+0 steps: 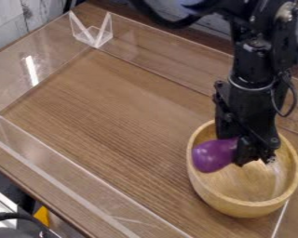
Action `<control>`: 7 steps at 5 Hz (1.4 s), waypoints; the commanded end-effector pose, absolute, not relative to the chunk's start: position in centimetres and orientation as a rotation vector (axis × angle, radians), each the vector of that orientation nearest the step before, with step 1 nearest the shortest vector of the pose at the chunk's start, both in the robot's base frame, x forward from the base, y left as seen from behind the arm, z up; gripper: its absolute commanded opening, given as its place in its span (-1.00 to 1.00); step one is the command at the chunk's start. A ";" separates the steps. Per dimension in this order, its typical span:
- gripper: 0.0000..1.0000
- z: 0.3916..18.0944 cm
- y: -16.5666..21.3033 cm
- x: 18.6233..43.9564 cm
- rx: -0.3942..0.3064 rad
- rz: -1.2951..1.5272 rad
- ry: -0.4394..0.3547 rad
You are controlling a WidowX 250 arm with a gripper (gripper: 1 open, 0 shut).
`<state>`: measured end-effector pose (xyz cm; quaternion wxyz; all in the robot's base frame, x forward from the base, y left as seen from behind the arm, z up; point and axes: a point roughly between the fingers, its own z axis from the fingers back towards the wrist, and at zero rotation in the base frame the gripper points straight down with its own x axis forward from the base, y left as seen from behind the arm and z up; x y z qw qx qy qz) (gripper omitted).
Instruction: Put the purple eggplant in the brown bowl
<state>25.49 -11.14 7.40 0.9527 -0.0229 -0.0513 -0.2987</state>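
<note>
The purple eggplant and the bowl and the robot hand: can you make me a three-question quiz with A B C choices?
1. Where is the purple eggplant?
A. At the brown bowl's left rim, under the gripper
B. In the far left corner of the table
C. On the floor

2. What colour is the bowl?
A. Bright red
B. Light brown
C. White

3. How does the gripper point?
A. Sideways to the left
B. Up at the ceiling
C. Down into the bowl

Answers:
1 A, the eggplant shows over the bowl's left edge, right beside the black fingers.
2 B, the bowl looks like pale wood.
3 C, the black arm comes down from above and its fingers reach inside the bowl.
</note>
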 end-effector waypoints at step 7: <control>-1.00 8.8 -11.4 26.0 -0.042 -0.588 -0.168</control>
